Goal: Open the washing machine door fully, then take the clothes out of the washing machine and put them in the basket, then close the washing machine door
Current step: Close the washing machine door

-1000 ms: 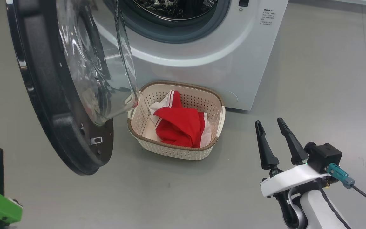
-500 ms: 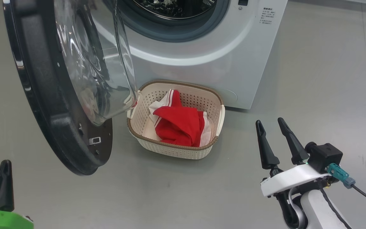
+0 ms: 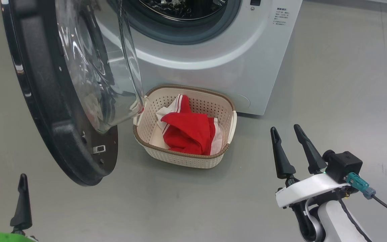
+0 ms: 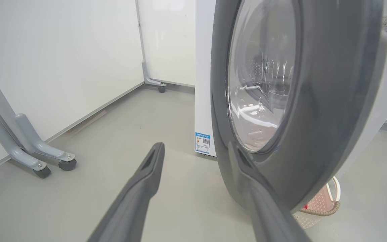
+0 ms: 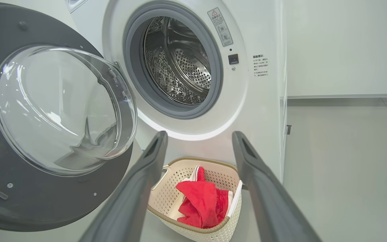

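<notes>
Though apart — door beside left tool

Left claw spread, empty; right claw spread, empty.

This looks like a lab or test room dressed as a laundry corner. Ahead of the right gripper, the washing machine stands free on a smooth grey floor, with a plain white wall to the gripper's right. Left of the left gripper, a white partition panel rests on grey metal legs with castor wheels; a second wheeled panel stands farther ahead of it, beside the machine.
</notes>
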